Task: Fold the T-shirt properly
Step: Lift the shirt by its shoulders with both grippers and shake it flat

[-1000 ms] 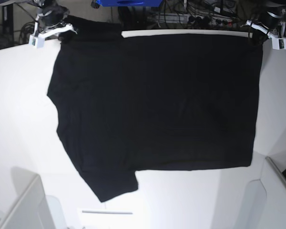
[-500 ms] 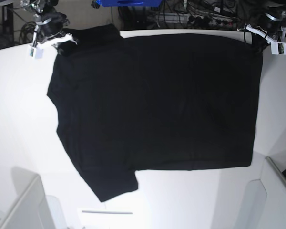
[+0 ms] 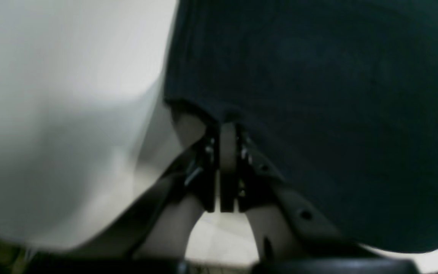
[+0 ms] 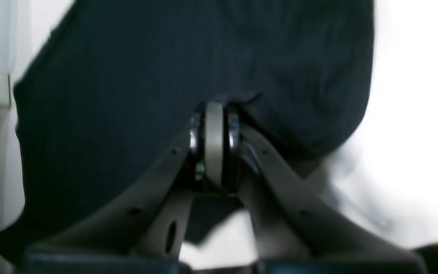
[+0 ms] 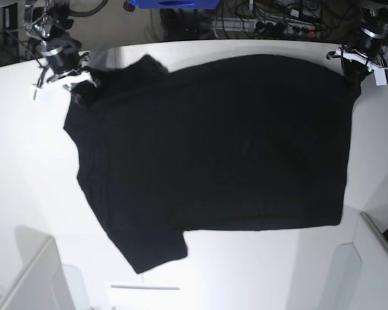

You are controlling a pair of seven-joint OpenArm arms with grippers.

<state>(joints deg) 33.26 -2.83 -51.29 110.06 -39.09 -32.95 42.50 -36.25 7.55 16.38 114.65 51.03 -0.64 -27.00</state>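
You are pinching the black T-shirt point(image 5: 213, 142), spread flat on the white table point(image 5: 26, 168), at both far corners, left gripper point(image 3: 224, 125) and right gripper point(image 4: 214, 110) clamping cloth, probably for folding.

From my remote seat, the bench point(image 5: 26, 168) was a plain white surface, brightly lit, with a strong glare patch near its front edge. Its far edge curved along the top of the base view. Behind it the floor was dim and crowded with tangled dark cables point(image 5: 258, 16), and a blue box point(image 5: 168, 3) sat at the top edge. Pale grey panels stood at the front left corner point(image 5: 32, 278) and the front right corner point(image 5: 368, 258). A thin pale strip point(image 5: 145, 287) lay on the bench near the front.
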